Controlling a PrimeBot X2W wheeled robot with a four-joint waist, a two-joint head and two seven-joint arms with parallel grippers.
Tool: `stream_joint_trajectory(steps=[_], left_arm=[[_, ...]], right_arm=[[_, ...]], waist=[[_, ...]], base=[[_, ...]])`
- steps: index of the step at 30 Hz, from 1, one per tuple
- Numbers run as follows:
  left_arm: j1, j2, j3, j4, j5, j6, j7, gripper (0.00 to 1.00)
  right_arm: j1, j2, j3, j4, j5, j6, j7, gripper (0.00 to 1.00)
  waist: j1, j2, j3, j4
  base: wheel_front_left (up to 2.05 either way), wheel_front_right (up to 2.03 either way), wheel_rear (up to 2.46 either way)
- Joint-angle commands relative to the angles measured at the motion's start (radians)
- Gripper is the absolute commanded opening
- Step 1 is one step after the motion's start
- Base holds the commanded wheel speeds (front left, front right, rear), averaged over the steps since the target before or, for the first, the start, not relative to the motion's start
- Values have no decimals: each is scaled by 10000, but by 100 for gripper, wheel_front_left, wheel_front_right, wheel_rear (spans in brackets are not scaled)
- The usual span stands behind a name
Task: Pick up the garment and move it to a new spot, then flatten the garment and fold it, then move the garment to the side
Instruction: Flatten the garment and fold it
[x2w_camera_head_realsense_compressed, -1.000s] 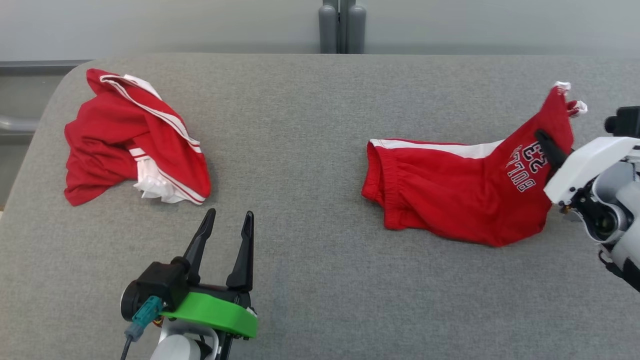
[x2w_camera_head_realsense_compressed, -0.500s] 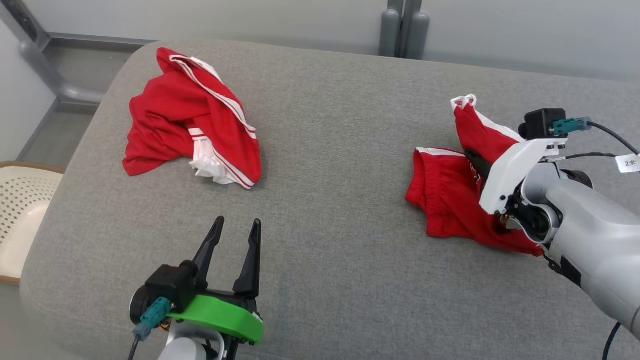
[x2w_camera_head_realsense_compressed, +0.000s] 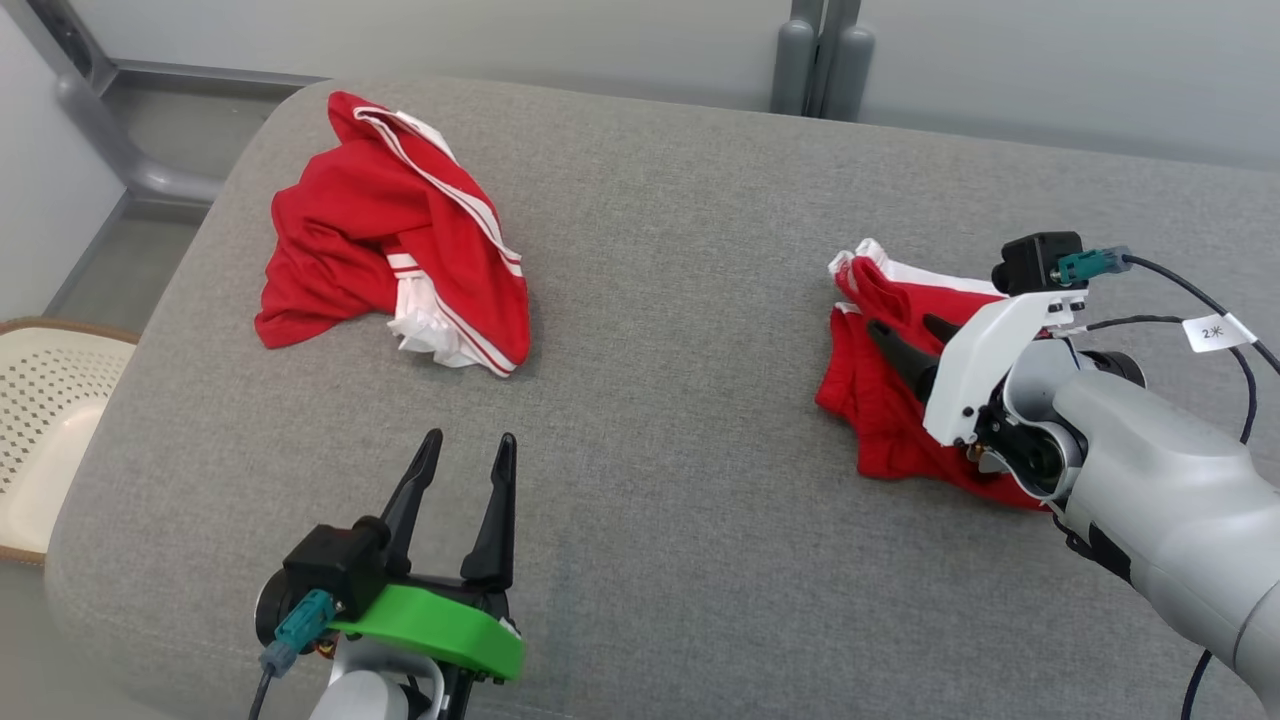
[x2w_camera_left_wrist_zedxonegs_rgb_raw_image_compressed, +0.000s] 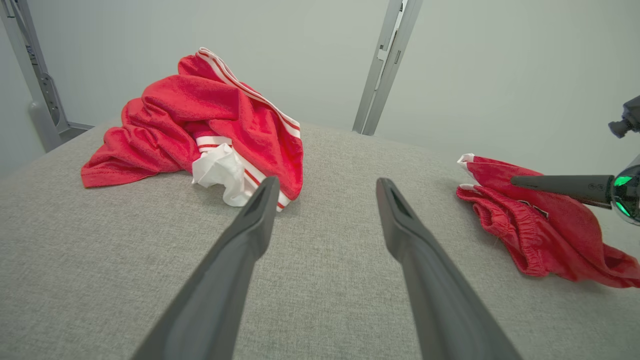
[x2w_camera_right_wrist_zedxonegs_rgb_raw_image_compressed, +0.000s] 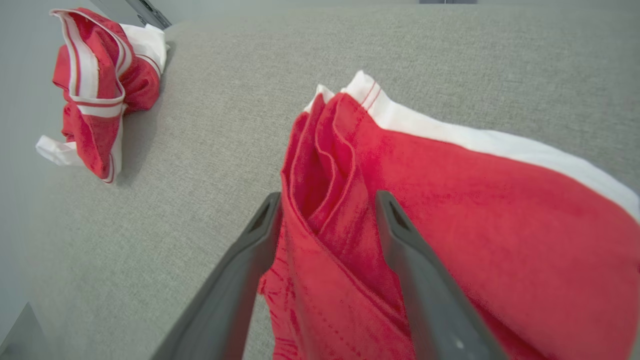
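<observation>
The left gripper (x2w_camera_head_realsense_compressed: 470, 440) has long dark fingers (x2w_camera_head_realsense_compressed: 488, 520), a black housing (x2w_camera_head_realsense_compressed: 335, 565), a bright green curved plate (x2w_camera_head_realsense_compressed: 440, 630) and a teal plug (x2w_camera_head_realsense_compressed: 300, 625). The right gripper (x2w_camera_head_realsense_compressed: 900, 325) wears a white plate (x2w_camera_head_realsense_compressed: 985, 365), a black camera block (x2w_camera_head_realsense_compressed: 1030, 262), black cables (x2w_camera_head_realsense_compressed: 1140, 321) with a white tag (x2w_camera_head_realsense_compressed: 1212, 332), and a smooth grey forearm (x2w_camera_head_realsense_compressed: 1170, 490).

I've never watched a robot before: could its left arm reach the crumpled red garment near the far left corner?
Probably yes. The left gripper is open, pointing roughly toward the crumpled red garment, with only bare grey surface between them.
</observation>
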Motion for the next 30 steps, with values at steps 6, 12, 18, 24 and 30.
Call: stream_joint_trajectory(steps=[6,12,18,24,30], left_arm=[[238,2,213,9,22,49,-30,100],[456,0,312,-69,63,58,-31,100],[657,3,485,-237,165,67,-30,100],[757,2,711,-448,276,118,-31,100],[579,3,474,-429,247,79,-31,100]], right_arm=[[334,-463,-165,-1290,287,4,-1079,100],[691,-1344,-608,-2253,420,4,-2252,100],[1150,-2078,-2014,-2463,-199,4,-2658,100],[2426,-1815,-4550,-2771,-2136,4,-2646,100],[3360,-1104,-5607,-2257,-3434,4,-2647,80]], waist=[[0,0,-433,-763],[0,0,-666,-1329],[0,0,-800,-1668],[0,0,-779,-1953],[0,0,-661,-1738]], base=[[0,0,0],[0,0,0],[0,0,0],[0,0,0],[0,0,0]])
